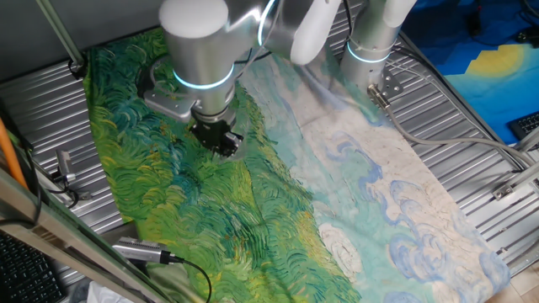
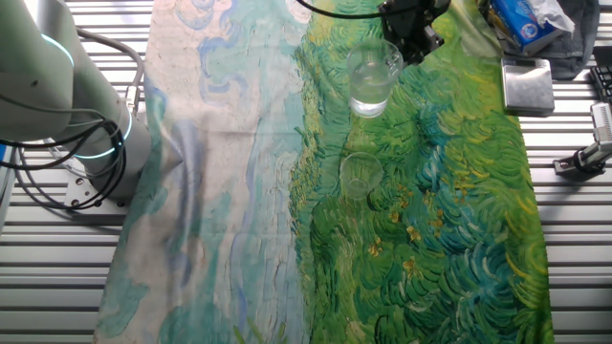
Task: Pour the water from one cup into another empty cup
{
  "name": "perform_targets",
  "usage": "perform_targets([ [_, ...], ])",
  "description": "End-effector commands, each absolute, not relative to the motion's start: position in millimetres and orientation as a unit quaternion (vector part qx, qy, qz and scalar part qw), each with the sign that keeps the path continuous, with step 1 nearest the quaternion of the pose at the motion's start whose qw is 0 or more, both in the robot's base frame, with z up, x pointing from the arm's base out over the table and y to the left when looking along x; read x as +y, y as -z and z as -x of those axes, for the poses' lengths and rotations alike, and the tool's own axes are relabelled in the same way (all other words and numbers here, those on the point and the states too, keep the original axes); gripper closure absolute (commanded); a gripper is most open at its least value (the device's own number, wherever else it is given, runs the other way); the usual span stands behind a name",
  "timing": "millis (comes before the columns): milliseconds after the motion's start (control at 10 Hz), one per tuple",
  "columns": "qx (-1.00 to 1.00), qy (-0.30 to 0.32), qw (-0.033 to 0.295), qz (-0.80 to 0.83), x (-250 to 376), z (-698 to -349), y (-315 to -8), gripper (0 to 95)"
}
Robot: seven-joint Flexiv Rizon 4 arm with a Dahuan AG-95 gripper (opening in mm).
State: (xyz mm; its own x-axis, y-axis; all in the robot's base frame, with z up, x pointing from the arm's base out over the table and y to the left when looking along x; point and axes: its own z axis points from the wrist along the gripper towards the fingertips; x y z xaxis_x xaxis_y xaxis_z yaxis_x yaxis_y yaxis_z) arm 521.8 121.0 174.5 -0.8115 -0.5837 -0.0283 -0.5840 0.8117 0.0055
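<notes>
In the other fixed view my gripper (image 2: 413, 38) is at the far edge of the painted cloth (image 2: 440, 248). Its jaws stand closed on the rim of a clear glass cup (image 2: 373, 76), which looks lifted off the cloth. The water (image 2: 370, 98) shows as glints in the cup's bottom. A second, smaller-looking clear cup (image 2: 360, 175) stands upright and empty on the cloth, nearer the camera and slightly to the left. In the first fixed view the gripper (image 1: 219, 141) points down over the green part of the cloth, and the held cup shows faintly at its jaws.
A blue packet (image 2: 521, 19) and a metal box (image 2: 528, 84) lie at the cloth's far right edge. The arm's base (image 2: 67, 105) and cables stand left of the cloth. A grey cabled device (image 1: 143, 250) lies on the ribbed metal table (image 1: 472, 126).
</notes>
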Motion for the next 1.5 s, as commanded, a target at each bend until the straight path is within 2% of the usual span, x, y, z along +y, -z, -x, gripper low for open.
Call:
perform_targets([
  [100,0.954,-0.01,0.014,0.301,121.3,-522.7,-174.4,95.0],
  [1500,0.955,-0.07,0.032,0.287,103.4,-513.8,-170.1,95.0],
])
